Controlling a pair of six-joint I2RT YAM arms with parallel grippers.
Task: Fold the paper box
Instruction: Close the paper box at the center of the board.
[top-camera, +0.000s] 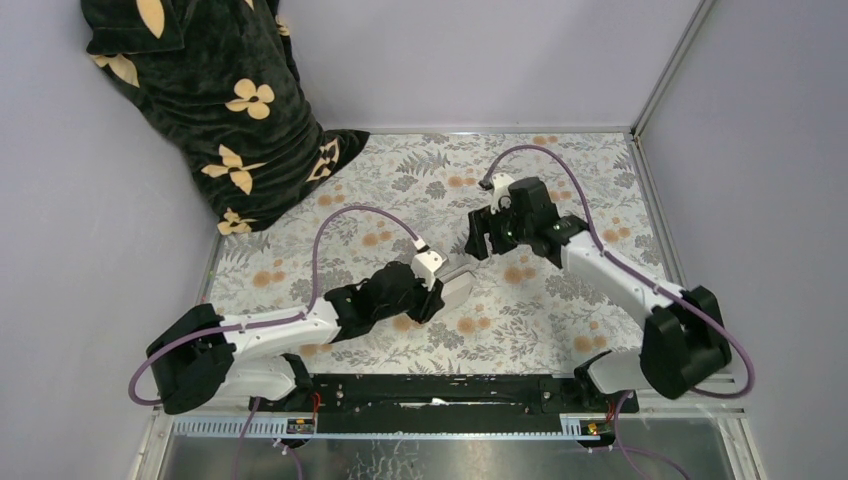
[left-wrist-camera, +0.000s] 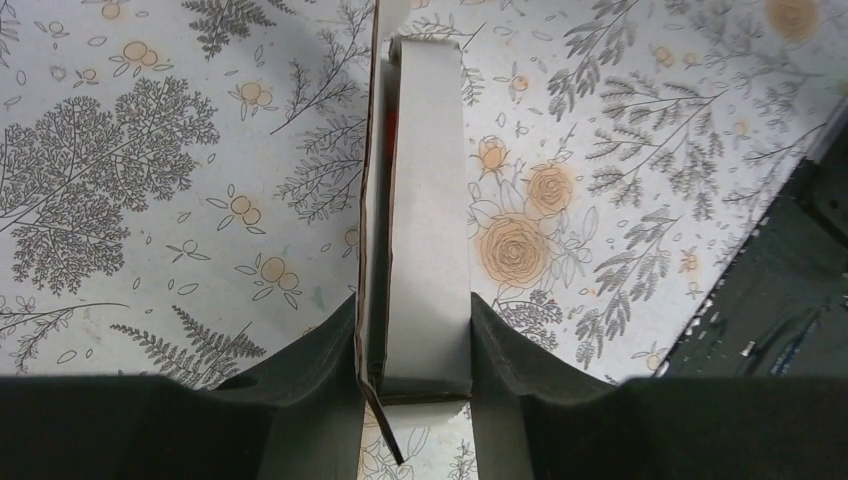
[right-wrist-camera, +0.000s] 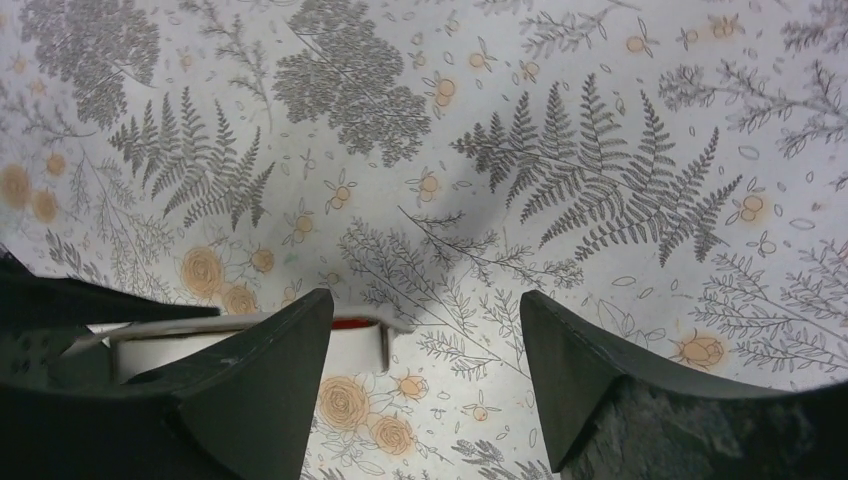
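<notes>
The paper box (left-wrist-camera: 425, 200) is a white, folded, flat-sided box, seen edge-on in the left wrist view with a thin flap standing off its left side. My left gripper (left-wrist-camera: 412, 305) is shut on it, one finger against each face. From above, the paper box (top-camera: 462, 290) sits at the tip of the left gripper (top-camera: 445, 292), low over the flowered table. My right gripper (top-camera: 480, 238) hovers just beyond it, apart from it. In the right wrist view the right gripper (right-wrist-camera: 425, 315) is open with tablecloth and the end of the paper box showing between its fingers. The paper box (right-wrist-camera: 150, 348) shows partly behind the left finger.
A dark cloth with pale flowers (top-camera: 220, 100) is heaped in the back left corner. Grey walls enclose the table on the left, back and right. A black rail (top-camera: 450, 390) runs along the near edge between the arm bases. A bit of red (right-wrist-camera: 350, 323) shows at the box's edge.
</notes>
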